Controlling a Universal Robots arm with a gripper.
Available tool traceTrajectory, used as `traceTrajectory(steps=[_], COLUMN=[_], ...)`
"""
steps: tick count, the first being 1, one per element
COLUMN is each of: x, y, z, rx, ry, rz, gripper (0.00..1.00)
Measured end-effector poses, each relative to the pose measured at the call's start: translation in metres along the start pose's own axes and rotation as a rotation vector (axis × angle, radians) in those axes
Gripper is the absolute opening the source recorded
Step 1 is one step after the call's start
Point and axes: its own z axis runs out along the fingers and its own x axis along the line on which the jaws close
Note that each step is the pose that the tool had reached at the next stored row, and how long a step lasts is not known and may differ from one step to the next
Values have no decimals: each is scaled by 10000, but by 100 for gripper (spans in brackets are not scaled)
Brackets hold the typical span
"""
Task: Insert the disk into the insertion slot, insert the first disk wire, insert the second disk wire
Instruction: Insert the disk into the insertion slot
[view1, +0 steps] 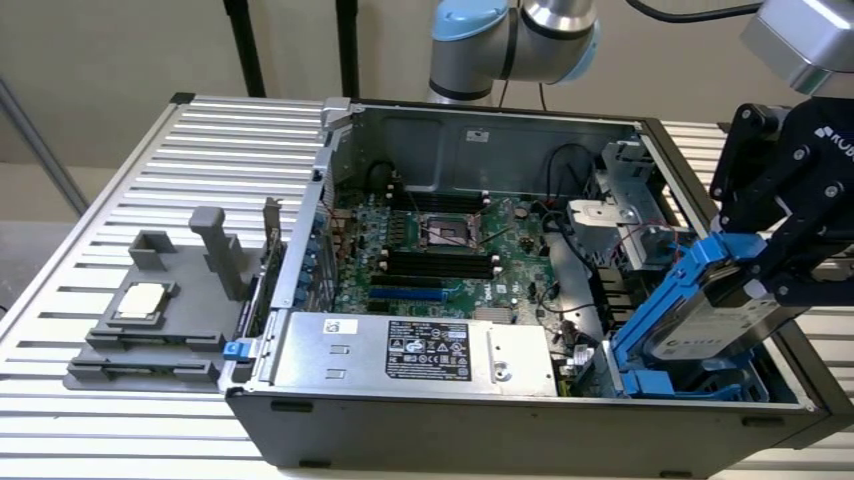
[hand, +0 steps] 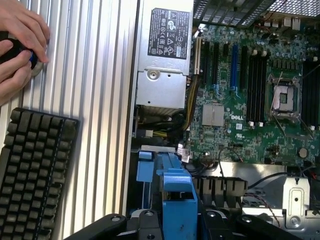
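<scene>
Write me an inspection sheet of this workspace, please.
Surface: ribbed metal table carrying an open computer case.
Job's things: disk in blue frame, tilted, lower end at the slot.
Clutter: grey fixture holding a chip; keyboard.
Gripper: gripper shut on the disk's upper end.
Cables: yellow and black wires beside the power supply; none seen plugged into the disk.
Surroundings: a person's hands beside the keyboard.
</scene>
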Motion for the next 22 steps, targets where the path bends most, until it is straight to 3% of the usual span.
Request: traceTrajectory(steps=[13, 15, 16, 22], x=[-39, -42, -45, -49], y=[-6, -11, -11, -20], z=[48, 52, 46, 46], rx=[-19, -25, -27, -34], ry=[-5, -4, 8, 9], rz=[-232, -258, -266, -306], gripper=[33, 34, 40, 40])
